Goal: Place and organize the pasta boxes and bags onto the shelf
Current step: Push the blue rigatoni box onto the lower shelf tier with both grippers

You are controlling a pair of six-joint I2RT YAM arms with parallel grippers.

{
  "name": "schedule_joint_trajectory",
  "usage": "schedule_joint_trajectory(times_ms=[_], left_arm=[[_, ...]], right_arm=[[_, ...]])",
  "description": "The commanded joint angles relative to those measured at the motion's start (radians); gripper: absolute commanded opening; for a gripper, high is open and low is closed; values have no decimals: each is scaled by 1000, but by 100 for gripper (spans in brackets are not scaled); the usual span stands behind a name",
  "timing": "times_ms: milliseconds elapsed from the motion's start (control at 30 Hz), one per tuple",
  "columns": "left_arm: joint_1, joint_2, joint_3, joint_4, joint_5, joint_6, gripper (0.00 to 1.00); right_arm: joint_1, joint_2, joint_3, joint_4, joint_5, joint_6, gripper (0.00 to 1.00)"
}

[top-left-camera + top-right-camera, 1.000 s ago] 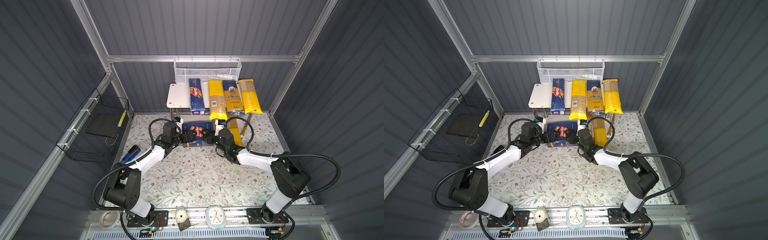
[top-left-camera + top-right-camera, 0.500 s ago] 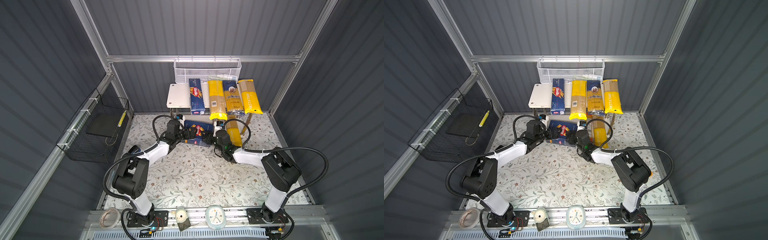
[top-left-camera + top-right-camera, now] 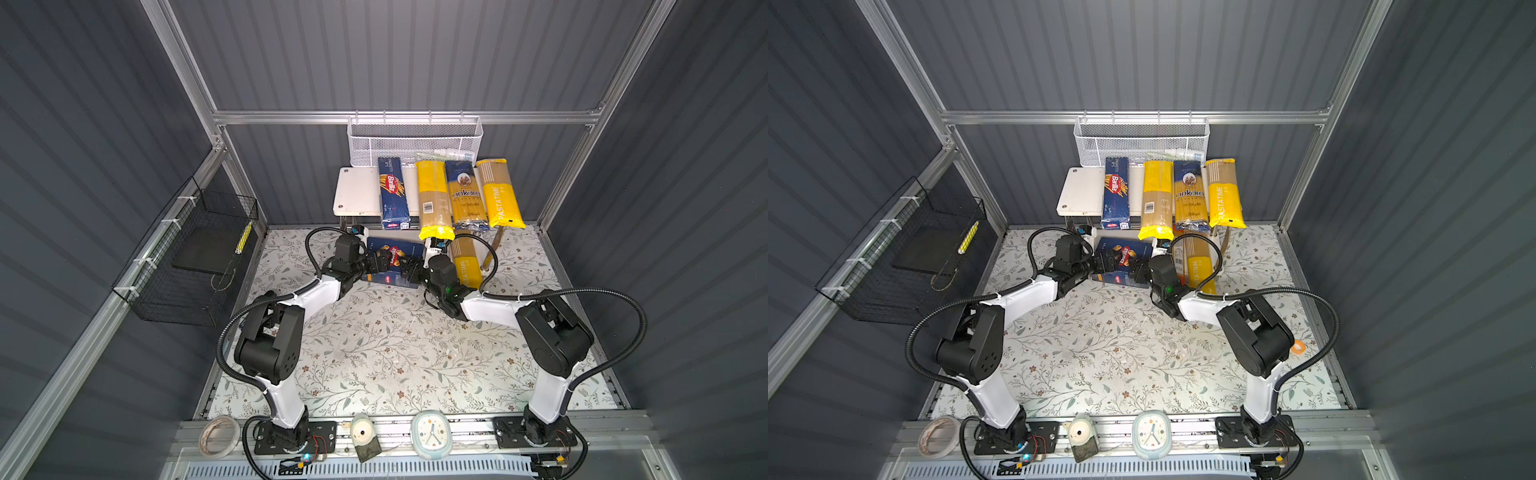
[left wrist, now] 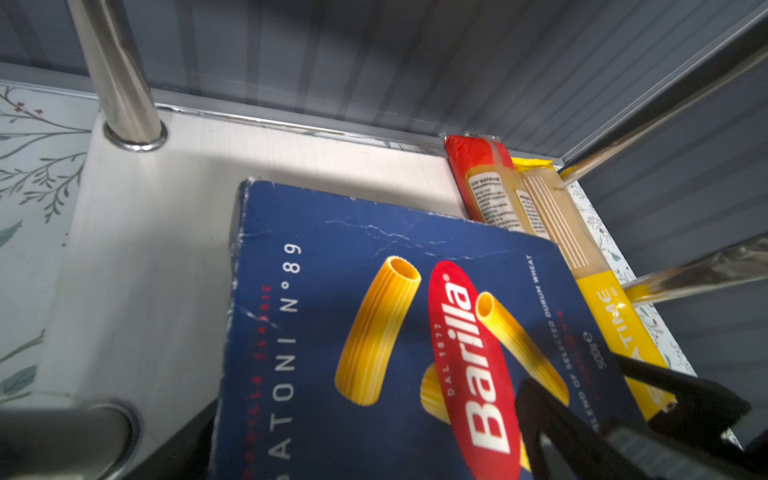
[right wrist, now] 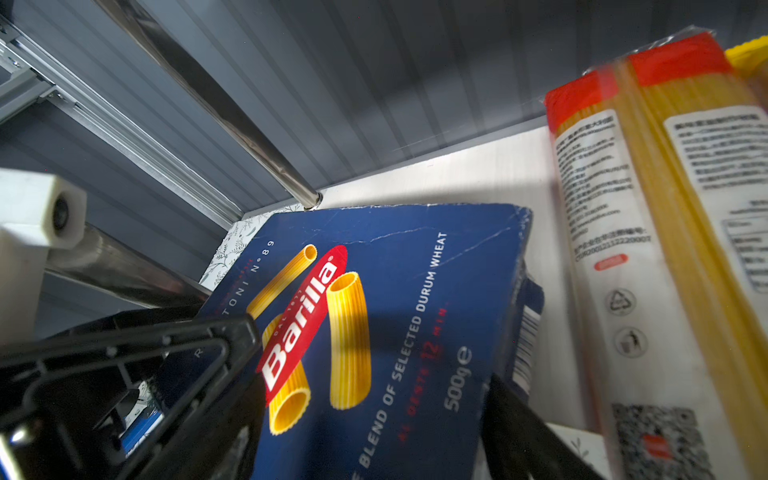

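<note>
At the shelf (image 3: 353,195), left tool (image 3: 379,262) grips rigatoni box (image 3: 409,249); can't tell for right tool (image 3: 409,271).

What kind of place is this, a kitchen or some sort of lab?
Probably a robot test cell staged as a pantry, not a kitchen: ribbed grey walls in an aluminium frame, a left arm and right arm mounted on a front rail, and a white shelf holding a Barilla spaghetti box.

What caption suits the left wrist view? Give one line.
Rigatoni box angled over the white shelf board, with a red bag and a yellow bag alongside.
</note>
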Motion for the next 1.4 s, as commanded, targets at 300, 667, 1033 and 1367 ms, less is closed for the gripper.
schedule_joint_trajectory(times_ms=[300, 667, 1033, 1367], left_arm=[[-12, 24, 138, -138, 4, 110, 100], [23, -38, 87, -197, -89, 143, 100], [27, -134, 23, -253, -67, 141, 100], [26, -263, -87, -293, -33, 149, 100]], right_arm=[[-23, -30, 26, 4, -60, 11, 82], [-50, -96, -49, -29, -62, 14, 82], [-27, -240, -153, -104, -108, -10, 81], [55, -368, -222, -210, -120, -78, 80]])
